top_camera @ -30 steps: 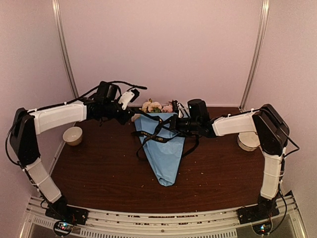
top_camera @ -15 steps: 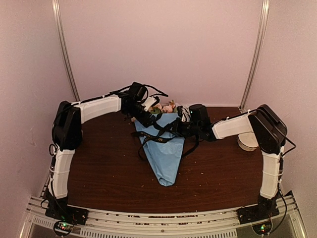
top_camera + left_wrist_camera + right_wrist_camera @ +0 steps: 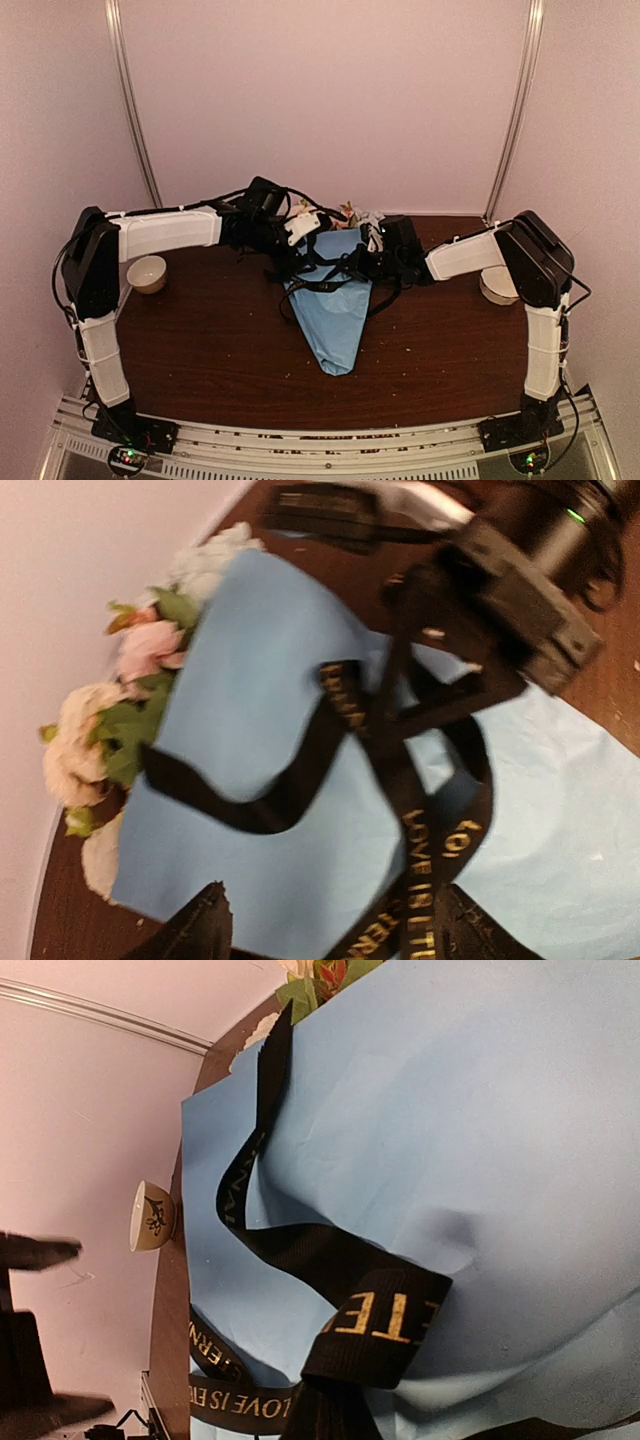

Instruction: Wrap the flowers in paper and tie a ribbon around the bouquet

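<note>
Tying step: the cone-shaped blue paper bouquet (image 3: 335,310) lies on the dark wooden table (image 3: 200,350), narrow black lettered ribbon (image 3: 410,810) looped across it, with the right gripper (image 3: 395,695) clamped on a strand and the left gripper (image 3: 345,930) spread apart over it — next, probably, pinching the free end.

Dark wooden table (image 3: 220,350), blue paper bouquet (image 3: 335,315) lying mid-table with its tip toward the near edge, black ribbon (image 3: 300,285) across it, loops trailing onto the wood, cream bowl (image 3: 147,273) far left, pale dish (image 3: 497,288) far right, scattered pale specks.
</note>
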